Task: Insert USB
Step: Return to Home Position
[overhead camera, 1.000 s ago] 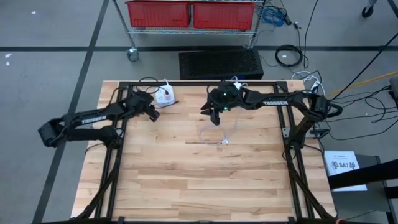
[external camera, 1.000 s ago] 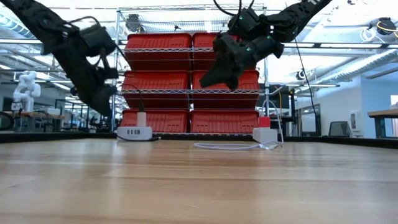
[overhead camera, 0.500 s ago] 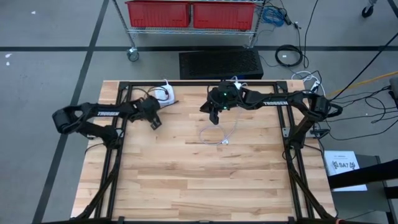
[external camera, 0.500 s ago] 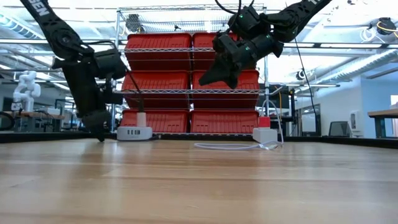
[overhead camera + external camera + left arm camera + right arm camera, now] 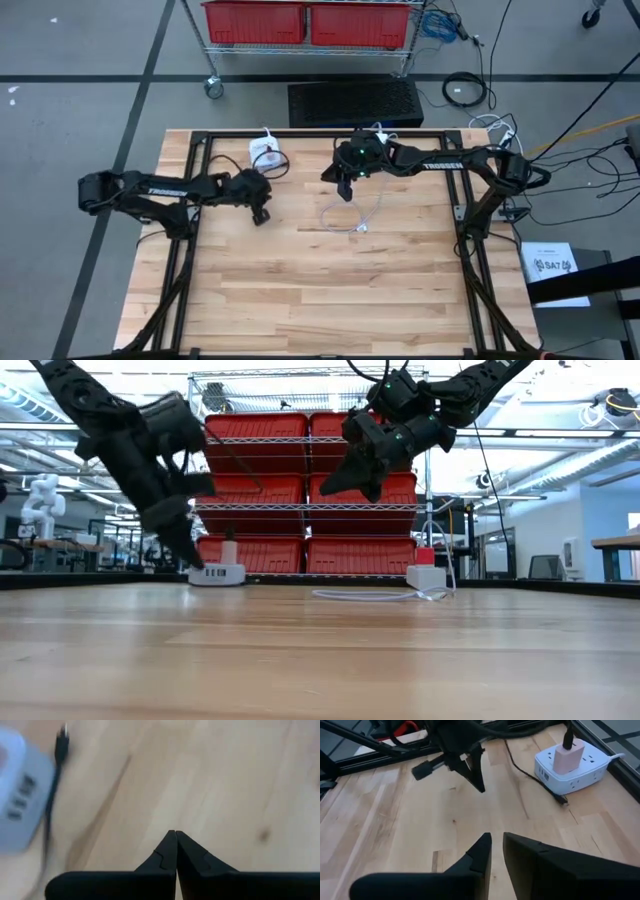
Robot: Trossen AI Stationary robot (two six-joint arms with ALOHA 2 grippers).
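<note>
Presently, left gripper [image 5: 262,214]: jaws pressed tight together, nothing between them, tips angled down low over the wooden table [image 5: 330,290]. Near those jaws, toward the table's far edge: white power strip [image 5: 264,154], lying flat, apart from the tips. Pale pink charger adapter [image 5: 568,759]: seated upright in an outlet of that strip, with a black lead entering its top. Black charger cable [image 5: 61,747]: trailing over the wood alongside the strip, a loose plug resting on the table just beside it; whether this is the same cable as the lead in the adapter cannot be told. Right gripper [image 5: 496,840]: held high above the table's middle, well apart from the left jaws, its jaws parted by a narrow slit and empty. Beneath those jaws, on the wood: white cable [image 5: 365,596], lying in a loose loop, touched by neither gripper. Behind the right jaws, at the far edge: second white power strip [image 5: 425,576] with a red plug standing in it. Farthest, beyond the table: wire rack holding red bins [image 5: 255,20].
</note>
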